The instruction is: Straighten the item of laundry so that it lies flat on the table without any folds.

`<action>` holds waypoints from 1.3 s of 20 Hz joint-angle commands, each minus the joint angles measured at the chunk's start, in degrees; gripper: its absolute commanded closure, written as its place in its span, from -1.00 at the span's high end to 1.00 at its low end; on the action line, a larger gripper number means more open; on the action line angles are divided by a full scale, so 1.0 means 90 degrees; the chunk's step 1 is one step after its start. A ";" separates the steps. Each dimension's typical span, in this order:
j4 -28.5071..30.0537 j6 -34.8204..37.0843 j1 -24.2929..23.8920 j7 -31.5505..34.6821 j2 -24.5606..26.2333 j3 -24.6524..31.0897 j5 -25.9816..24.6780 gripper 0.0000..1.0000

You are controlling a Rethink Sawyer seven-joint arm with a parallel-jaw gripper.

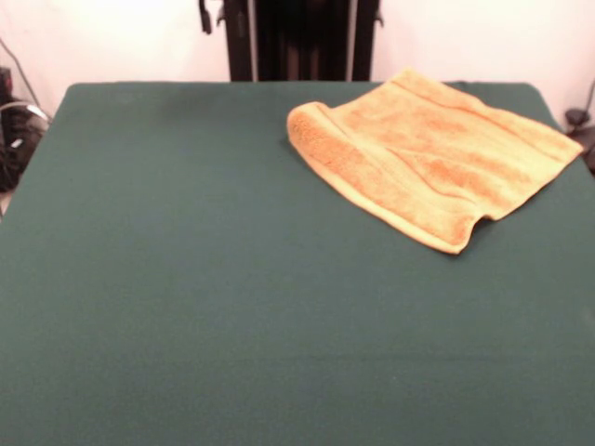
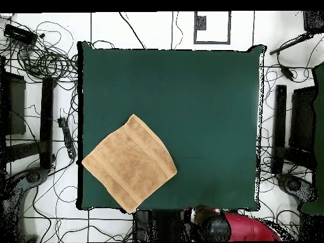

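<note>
A: Since it sits cornerwise, the towel [image 1: 435, 153] [image 2: 130, 162] reads as a diamond on the table [image 1: 204, 279] [image 2: 202, 114] w/ corners aimed at the table's sides, none at its corners.
B: Where on the table?
A: Robot-side edge; one tip reaches that edge, another the side edge. No clear long axis; roughly square. One edge rolled.
B: Surface, room?
A: Green felt; white floor, cables around the table.
B: Gripper?
A: Drawn back by the pedestal [image 1: 302, 37] — can't tell its state.

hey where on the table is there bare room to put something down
The towel lies in the far right corner in the front view, by the pedestal side. The rest of the table is bare green cloth: the whole near half and the left side up to the far edge. Only that towel corner is taken.
</note>
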 commanded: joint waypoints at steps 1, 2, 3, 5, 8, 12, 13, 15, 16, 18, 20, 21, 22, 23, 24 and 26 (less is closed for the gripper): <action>-0.1271 0.0531 0.0215 0.0302 0.0558 0.0844 0.0479 1.00; -0.1407 0.0552 0.0241 0.0314 0.0611 0.0855 0.0501 1.00; -0.1526 0.0642 0.0241 0.0291 0.0639 0.0882 0.0546 1.00; -0.1760 0.0802 0.0238 0.0249 0.0660 0.0914 0.0629 1.00; -0.2136 0.1057 0.0166 0.0010 0.0738 0.1013 0.0681 1.00; -0.2415 0.1194 0.0072 -0.0016 0.0799 0.1065 0.0816 1.00; -0.2467 0.1205 0.0033 -0.0032 0.0803 0.1094 0.0841 1.00; -0.2570 0.1259 -0.0028 -0.0143 0.0807 0.1158 0.0842 1.00; -0.2622 0.1285 -0.0058 -0.0199 0.0810 0.1190 0.0842 1.00; -0.2671 0.1351 -0.0132 -0.0312 0.0811 0.1261 0.0829 1.00; -0.2768 0.1478 -0.0226 -0.0441 0.0816 0.1360 0.0818 1.00; -0.2752 0.1505 -0.0258 -0.0455 0.0796 0.1392 0.0811 1.00; -0.2735 0.1532 -0.0289 -0.0470 0.0776 0.1425 0.0804 1.00; -0.2708 0.1536 -0.0275 -0.0428 0.0767 0.1436 0.0795 1.00; -0.2691 0.1550 -0.0284 -0.0399 0.0753 0.1461 0.0796 1.00; -0.2712 0.1621 -0.0323 -0.0407 0.0718 0.1509 0.0798 1.00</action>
